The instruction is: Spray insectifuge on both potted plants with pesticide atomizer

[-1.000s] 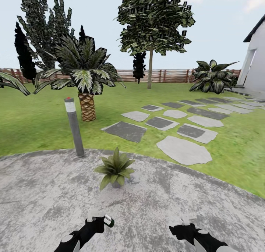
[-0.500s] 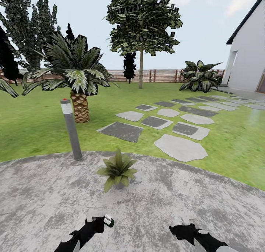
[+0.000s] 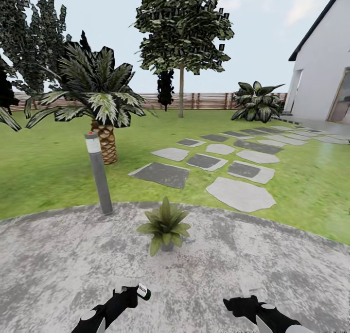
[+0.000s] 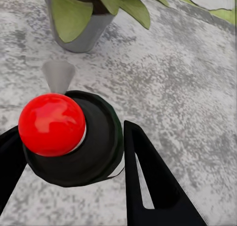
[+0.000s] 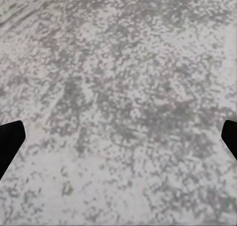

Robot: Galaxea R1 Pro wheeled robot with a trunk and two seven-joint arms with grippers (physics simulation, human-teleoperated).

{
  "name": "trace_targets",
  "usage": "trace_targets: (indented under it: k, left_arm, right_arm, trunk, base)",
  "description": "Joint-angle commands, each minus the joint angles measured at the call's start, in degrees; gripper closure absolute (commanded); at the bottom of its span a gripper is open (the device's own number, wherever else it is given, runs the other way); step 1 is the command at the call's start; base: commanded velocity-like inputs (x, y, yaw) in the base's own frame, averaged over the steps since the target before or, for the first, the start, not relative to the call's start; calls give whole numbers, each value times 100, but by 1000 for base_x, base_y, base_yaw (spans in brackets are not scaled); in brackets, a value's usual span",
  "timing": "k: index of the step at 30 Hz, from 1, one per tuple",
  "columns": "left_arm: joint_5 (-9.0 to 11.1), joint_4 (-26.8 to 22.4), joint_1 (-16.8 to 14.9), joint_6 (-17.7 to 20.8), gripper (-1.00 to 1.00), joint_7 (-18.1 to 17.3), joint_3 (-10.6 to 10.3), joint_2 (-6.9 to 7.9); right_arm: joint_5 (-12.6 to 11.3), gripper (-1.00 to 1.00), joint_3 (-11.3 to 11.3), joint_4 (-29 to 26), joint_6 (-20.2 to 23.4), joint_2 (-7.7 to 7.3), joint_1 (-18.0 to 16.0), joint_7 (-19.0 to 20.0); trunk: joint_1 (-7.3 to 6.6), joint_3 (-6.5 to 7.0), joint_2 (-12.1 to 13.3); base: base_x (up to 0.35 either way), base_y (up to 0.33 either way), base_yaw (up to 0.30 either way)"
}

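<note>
- Right now my left gripper (image 3: 130,294) is pinching the pesticide atomizer (image 3: 143,292), low at the near edge of the stone patio (image 3: 272,270); in the left wrist view the bottle's red top (image 4: 51,124) sits between the dark fingers (image 4: 148,181), with a grey spray cone pointing toward the pot.
- My right gripper (image 3: 245,299) hangs empty over bare stone; its jaws are spread, with just the tips at either edge of the right wrist view.
- As I judge it, the step is spraying the potted plant (image 3: 165,224), which stands ahead of the left gripper, near but not touching; I would keep the nozzle aimed at the leaves, bring the bottle nearer, and sweep across the whole rosette so no leaf is missed.
- Counted: one bottle; one potted plant in sight; one lamp post (image 3: 98,174); one palm (image 3: 99,99) just behind it; two grippers.
</note>
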Motion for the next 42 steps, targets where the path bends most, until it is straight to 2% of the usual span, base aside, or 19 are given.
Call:
trace_targets:
  k: [1, 8, 21, 33, 42]
  left_arm:
    - [-59, -4, -4, -31, 100, -24, 46, -5]
    - [-59, -2, -4, -35, 100, -23, 48, -5]
    - [-59, -3, -4, -34, 100, -18, 48, -5]
    - [-59, -5, -4, -32, 100, -22, 48, -5]
    - [-59, -3, -4, -32, 100, -23, 48, -5]
  right_arm:
    - [-60, -100, 49, 10, -21, -2, -6, 19]
    - [-60, -100, 48, 10, -21, -2, -6, 20]
    - [-60, -100, 49, 10, -21, -2, -6, 26]
    - [-60, -100, 47, 10, -21, -2, -6, 24]
    - [-60, -100, 50, 10, -21, -2, -6, 21]
  trunk:
    - [-1, 0, -2]
    - [-1, 35, -2]
    - [-1, 102, -2]
    - [-1, 165, -2]
    - [-1, 206, -2]
  base:
    - [0, 311, -219]
    - [0, 216, -222]
    - [13, 44, -223]
    - [158, 256, -223]
    - [18, 276, -183]
